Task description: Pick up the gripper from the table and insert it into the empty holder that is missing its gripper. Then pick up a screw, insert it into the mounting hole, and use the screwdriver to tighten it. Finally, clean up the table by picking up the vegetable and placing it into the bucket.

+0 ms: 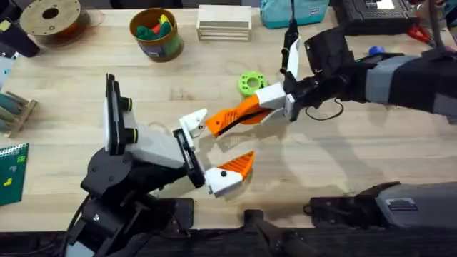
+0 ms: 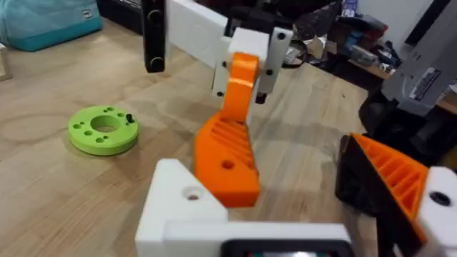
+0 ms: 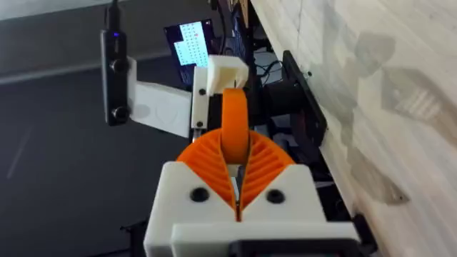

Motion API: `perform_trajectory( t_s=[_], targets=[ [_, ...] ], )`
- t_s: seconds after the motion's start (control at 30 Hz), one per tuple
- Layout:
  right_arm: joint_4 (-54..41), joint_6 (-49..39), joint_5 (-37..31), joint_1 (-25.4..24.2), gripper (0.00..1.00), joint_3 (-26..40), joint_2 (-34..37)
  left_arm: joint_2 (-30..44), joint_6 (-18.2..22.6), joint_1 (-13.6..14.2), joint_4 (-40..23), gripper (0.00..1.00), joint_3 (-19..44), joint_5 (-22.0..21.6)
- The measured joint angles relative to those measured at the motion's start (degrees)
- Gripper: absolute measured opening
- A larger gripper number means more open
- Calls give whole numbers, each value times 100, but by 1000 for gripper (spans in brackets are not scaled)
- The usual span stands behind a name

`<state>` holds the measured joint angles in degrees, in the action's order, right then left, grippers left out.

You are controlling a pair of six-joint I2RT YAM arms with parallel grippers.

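The right end effector (image 1: 232, 120) reached in from the right of the tabletop (image 1: 343, 157), its orange pads pinched narrow on the gripper (image 1: 211, 127), the loose orange wedge. In the right wrist view the two ribbed pads (image 3: 207, 160) met around the wedge (image 3: 234, 128), which stood out past them toward the holder (image 3: 223, 75).

The left end effector (image 1: 214, 146) stood wide and held nothing. One of its fingers, the white holder (image 1: 191, 121), carried no orange tip, and the wedge lay right against it. The other finger carried its orange tip (image 1: 238, 165) and sat nearer the table's front edge. In the left wrist view the wedge (image 2: 228, 160) hung just beside the holder (image 2: 182, 200), beyond its sloped edge, though whether it was seated could not be told.

The green ring (image 1: 251, 83) lay just behind the right end effector. The bucket (image 1: 155, 33), with toy pieces inside, stood well apart at the far side.
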<state>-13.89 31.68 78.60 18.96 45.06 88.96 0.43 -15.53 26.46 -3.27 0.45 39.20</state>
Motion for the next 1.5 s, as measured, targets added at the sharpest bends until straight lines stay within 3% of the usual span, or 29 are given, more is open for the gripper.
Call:
perform_trajectory(
  t_s=[0.27, 1.03, 1.5],
  targets=[
    [1133, 783, 114, 0, 22, -8, 80, -1, 26, -2, 26, 985, 1, -24],
    [1382, 1847, -335, 323, 22, -24, 133, 0, -94, -2, -11, 985, 2, -47],
    [2068, 2688, -941, 901, 21, -22, 130, 0, -212, -35, -13, 985, 2, -222]
  ],
)
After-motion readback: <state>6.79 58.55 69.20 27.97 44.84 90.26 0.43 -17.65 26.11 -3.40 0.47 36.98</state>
